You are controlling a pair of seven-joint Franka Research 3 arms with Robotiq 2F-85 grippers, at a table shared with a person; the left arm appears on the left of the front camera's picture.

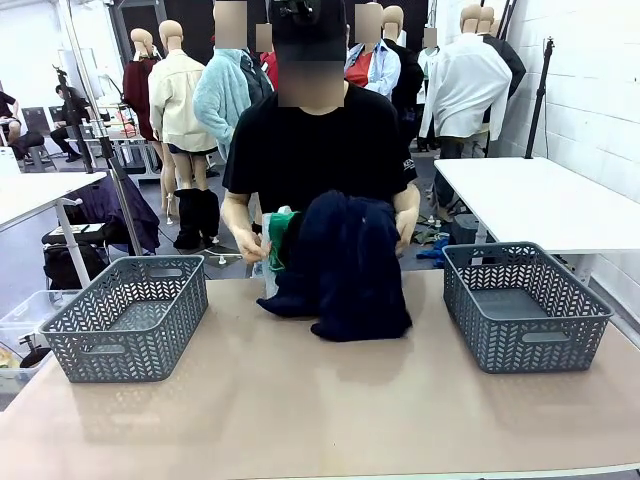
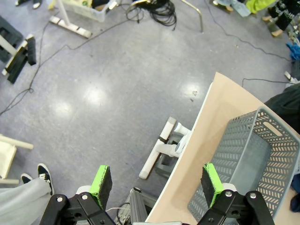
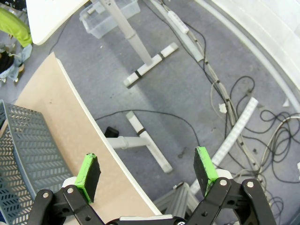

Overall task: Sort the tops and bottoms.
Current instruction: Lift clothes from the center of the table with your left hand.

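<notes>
At the far middle of the table a person holds a pile of clothes. A dark navy garment drapes over the person's arms down onto the tabletop. A teal-green thing shows at its left side with a white cord by the person's hand. My left gripper is open, hanging over the floor just off the table's edge. My right gripper is open too, above the floor beside the table's other end. Nothing sits between either pair of fingers.
Two grey woven baskets stand on the tan table: one at the left, one at the right. The left basket lies near my left gripper, the right basket near my right. Cables and table legs cross the floor.
</notes>
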